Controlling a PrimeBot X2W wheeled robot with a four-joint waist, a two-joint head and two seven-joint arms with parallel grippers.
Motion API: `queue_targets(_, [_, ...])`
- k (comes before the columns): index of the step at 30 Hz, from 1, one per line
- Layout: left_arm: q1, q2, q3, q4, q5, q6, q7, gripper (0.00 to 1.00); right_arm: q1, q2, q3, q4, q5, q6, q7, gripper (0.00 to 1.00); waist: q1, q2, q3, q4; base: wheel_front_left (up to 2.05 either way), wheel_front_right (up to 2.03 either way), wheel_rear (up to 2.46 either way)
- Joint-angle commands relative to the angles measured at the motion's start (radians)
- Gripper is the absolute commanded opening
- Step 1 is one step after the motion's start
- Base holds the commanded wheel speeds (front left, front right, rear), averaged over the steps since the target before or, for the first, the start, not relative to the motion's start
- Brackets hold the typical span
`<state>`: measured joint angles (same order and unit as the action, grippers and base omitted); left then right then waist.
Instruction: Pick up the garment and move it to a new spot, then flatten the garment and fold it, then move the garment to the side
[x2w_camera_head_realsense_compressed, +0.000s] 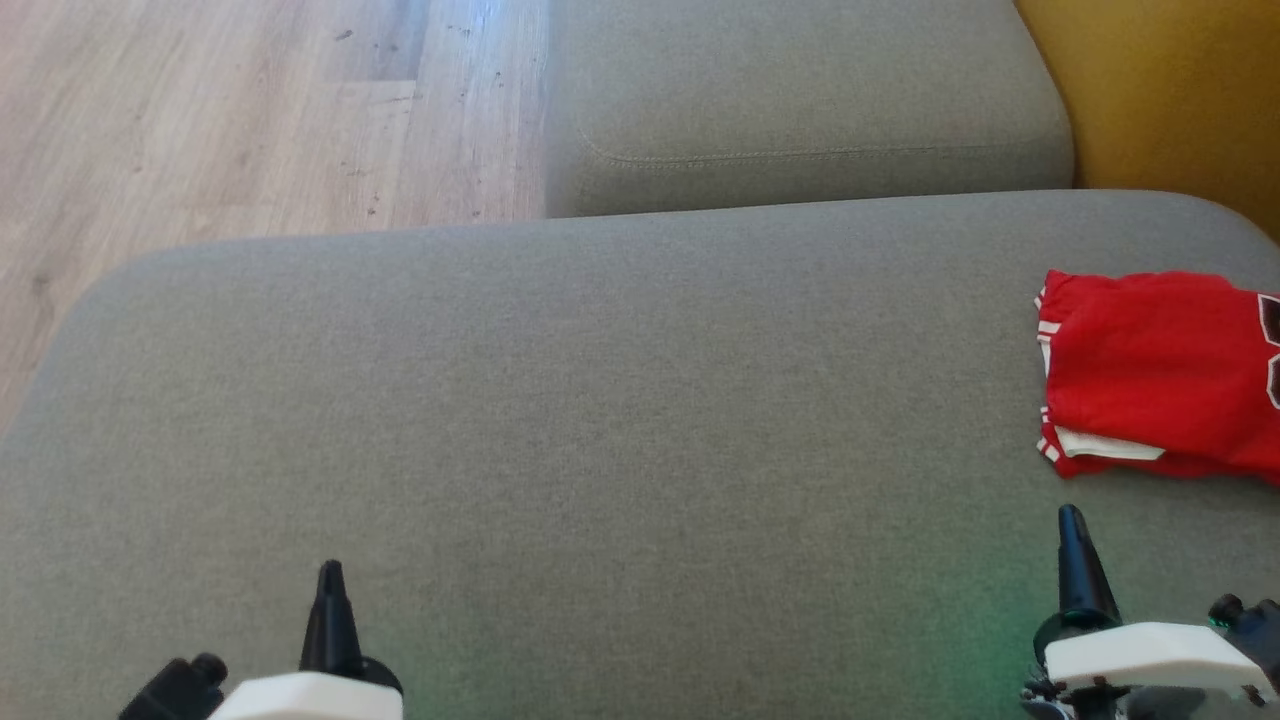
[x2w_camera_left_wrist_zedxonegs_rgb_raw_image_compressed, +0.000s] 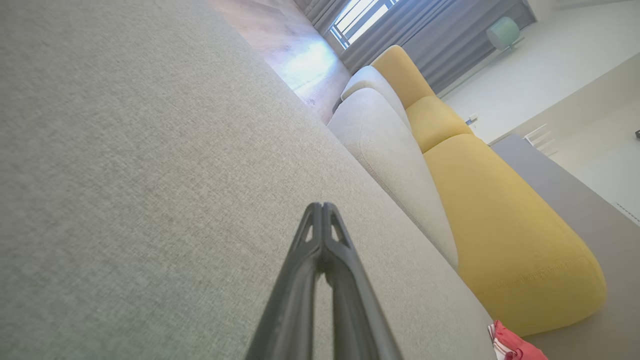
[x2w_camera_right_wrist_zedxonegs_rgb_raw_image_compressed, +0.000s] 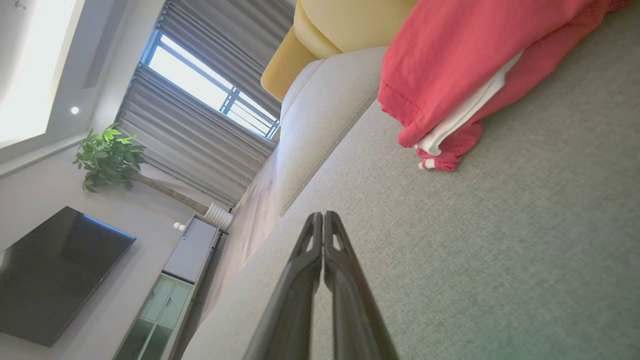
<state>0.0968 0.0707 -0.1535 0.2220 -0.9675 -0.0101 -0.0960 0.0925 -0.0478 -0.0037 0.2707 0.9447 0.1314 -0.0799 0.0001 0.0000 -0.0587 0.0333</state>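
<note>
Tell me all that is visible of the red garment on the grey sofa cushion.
The red garment is a cloth jersey with white-and-red striped trim at its hems and a dark print cut off by the picture's edge. It lies folded in layers, a white inner layer showing, on the grey sofa cushion, to the robot's right.
</note>
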Motion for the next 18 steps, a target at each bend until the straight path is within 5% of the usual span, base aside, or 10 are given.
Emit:
queue_targets(1, [-0.066, 0.011, 0.038, -0.025, -0.030, -0.010, 0.008, 0.00, -0.052, -0.017, 0.004, -0.031, 0.033, 0.000, 0.007, 0.00, -0.0001, 0.0000, 0.002, -0.001, 0.00, 0.00, 0.00])
queue_targets(18, [-0.105, 0.012, 0.091, -0.012, -0.219, -0.042, 0.056, 0.00, -0.095, -0.017, -0.022, -0.030, 0.222, 0.000, 0.056, 0.00, -0.0001, 0.0000, 0.019, -0.010, 0.00, 0.00, 0.00])
